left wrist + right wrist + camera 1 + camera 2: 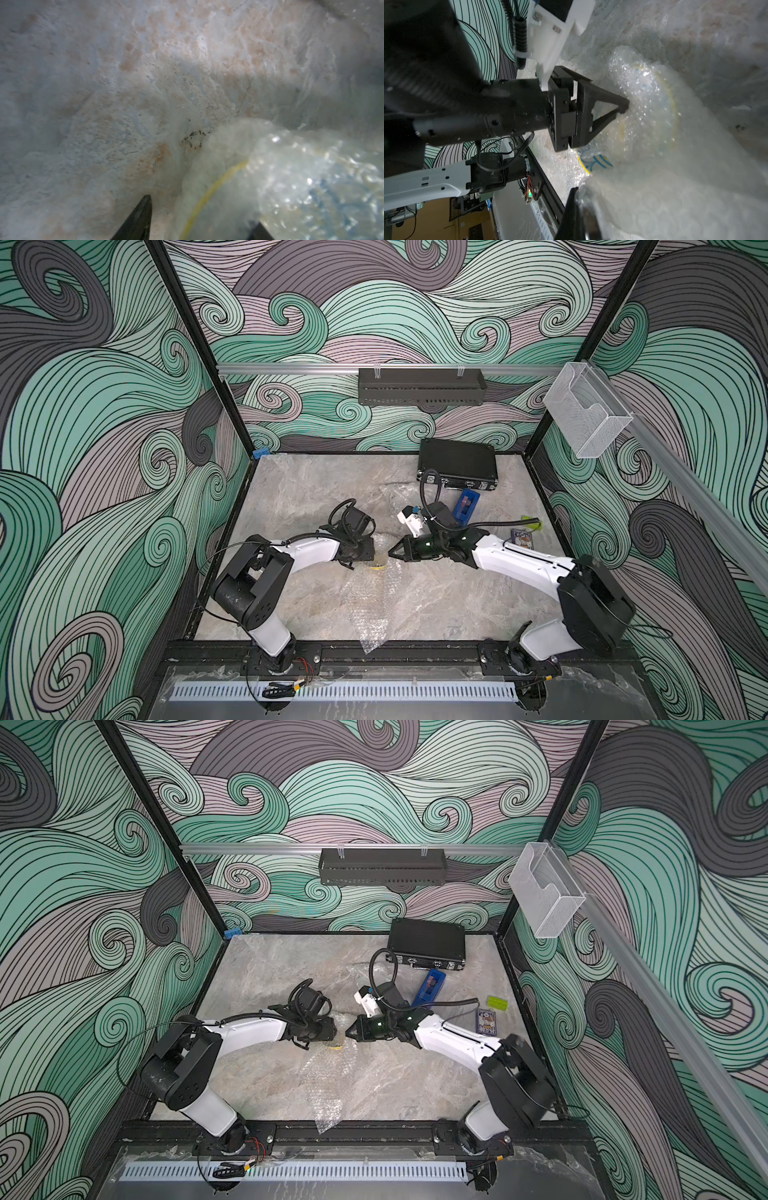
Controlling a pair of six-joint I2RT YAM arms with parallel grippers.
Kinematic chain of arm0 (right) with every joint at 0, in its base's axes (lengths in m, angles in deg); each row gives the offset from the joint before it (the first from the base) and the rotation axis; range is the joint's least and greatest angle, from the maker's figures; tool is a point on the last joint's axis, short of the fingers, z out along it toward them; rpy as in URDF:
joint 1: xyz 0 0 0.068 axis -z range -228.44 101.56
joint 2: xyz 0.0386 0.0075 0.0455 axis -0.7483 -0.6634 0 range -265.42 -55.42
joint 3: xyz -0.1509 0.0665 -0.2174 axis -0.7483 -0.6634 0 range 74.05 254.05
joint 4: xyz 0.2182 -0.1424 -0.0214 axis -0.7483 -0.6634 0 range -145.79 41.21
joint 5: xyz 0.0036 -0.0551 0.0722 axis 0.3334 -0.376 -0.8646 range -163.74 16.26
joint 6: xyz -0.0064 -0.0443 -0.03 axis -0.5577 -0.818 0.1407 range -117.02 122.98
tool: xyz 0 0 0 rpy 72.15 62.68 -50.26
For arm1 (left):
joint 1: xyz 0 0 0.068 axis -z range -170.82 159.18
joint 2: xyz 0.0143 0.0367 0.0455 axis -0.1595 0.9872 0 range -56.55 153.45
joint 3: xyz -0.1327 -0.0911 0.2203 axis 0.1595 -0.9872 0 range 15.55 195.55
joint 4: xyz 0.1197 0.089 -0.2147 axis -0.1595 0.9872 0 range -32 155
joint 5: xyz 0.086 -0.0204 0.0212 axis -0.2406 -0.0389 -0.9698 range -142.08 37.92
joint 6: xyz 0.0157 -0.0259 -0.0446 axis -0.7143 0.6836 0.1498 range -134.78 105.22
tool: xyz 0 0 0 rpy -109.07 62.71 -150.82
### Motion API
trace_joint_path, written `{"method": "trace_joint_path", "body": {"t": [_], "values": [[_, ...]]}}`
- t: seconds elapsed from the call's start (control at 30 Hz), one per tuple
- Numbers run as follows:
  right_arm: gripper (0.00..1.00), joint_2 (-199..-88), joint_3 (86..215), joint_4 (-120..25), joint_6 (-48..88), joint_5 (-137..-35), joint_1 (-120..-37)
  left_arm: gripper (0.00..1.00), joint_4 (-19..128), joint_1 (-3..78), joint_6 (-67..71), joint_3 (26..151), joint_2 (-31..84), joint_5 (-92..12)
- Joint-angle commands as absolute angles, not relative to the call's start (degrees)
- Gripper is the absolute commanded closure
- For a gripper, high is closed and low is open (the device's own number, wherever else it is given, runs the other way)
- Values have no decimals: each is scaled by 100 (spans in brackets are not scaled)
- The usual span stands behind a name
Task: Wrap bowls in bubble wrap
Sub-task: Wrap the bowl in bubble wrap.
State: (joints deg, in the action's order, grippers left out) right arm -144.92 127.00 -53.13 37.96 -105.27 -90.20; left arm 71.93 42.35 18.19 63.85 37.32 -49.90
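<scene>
Robot lab (2 arms (307,549), walled cell (83,448)).

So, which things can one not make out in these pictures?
- Bowl: in both top views the left arm hides all but a yellow edge.
- Bowl's inside: both wrist views, blurred under wrap.
- Left gripper: the left wrist view's edge cuts off all but the fingertips.
- Right gripper: in the right wrist view wrap hides one finger; a pinch is unsure.

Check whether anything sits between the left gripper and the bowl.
Yes. The bubble wrap lies draped over the bowl, and the left gripper presses into that wrap, not bare ceramic. Nothing else visible stands between.
</scene>
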Motion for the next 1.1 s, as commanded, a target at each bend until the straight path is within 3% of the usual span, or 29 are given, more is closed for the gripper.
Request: {"method": "trace_joint_path", "body": {"t": [0.0, 0.4, 0.57, 0.67, 0.9, 1.07], "values": [[100, -14964, 13056, -5174, 3830, -10456, -9088, 44, 7213, 4301, 1783, 6216, 3631, -4945], [100, -16280, 13487, -5830, 4022, -10036, -9098, 46, 6839, 4420, 1916, 5832, 3419, -4729], [92, -16396, 13547, -6036, 4023, -9948, -9098, 45, 6959, 4418, 1915, 5825, 3167, -4604], [91, -16424, 13593, -6127, 3998, -9973, -9098, 40, 7128, 4416, 1899, 5835, 2855, -4624], [89, -16479, 13746, -6310, 3957, -10036, -9104, 17, 7592, 4381, 1820, 5958, 1961, -4578], [88, -16520, 13830, -6391, 3929, -10059, -9105, 13, 7930, 4389, 1619, 6010, 1625, -3954]]}}
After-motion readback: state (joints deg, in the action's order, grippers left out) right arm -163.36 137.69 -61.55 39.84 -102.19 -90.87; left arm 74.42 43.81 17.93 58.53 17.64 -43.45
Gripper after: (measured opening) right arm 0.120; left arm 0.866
